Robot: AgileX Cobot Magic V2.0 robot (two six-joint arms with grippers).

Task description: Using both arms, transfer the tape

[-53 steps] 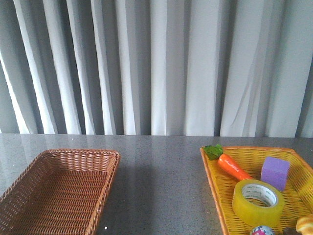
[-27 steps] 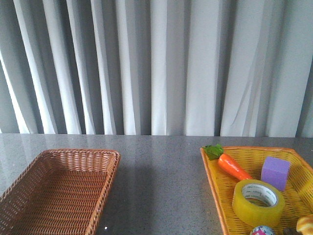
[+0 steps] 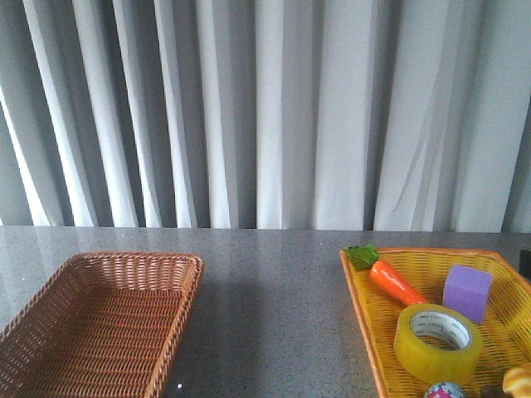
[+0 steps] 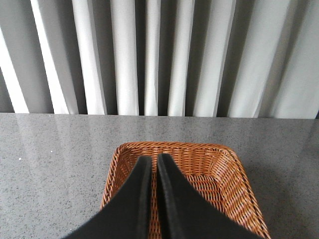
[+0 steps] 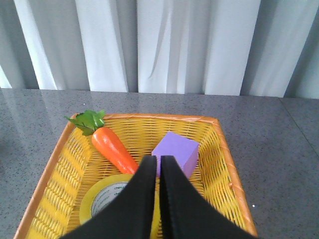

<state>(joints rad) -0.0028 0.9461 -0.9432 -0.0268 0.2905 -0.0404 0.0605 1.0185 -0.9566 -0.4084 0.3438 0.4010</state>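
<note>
The tape (image 3: 437,342), a wide yellow roll with a white printed core, lies flat in the yellow basket (image 3: 365,315) at the front right. In the right wrist view the tape (image 5: 102,196) is partly hidden behind my right gripper (image 5: 158,158), which hangs shut and empty above that basket. Its tips point between the tape and the purple cube (image 5: 175,152). My left gripper (image 4: 153,158) is shut on nothing and hovers over the brown wicker basket (image 4: 227,172). In the front view, only a dark sliver (image 3: 526,261) shows at the right edge.
An orange toy carrot (image 3: 397,282) with green leaves and the purple foam cube (image 3: 466,292) share the yellow basket, with small toys at its near edge (image 3: 445,390). The brown basket (image 3: 91,323) sits front left. A grey curtain hangs behind the grey table.
A dark sliver has come into the front view at the right edge beside the yellow basket. The tape and the baskets have not moved.
</note>
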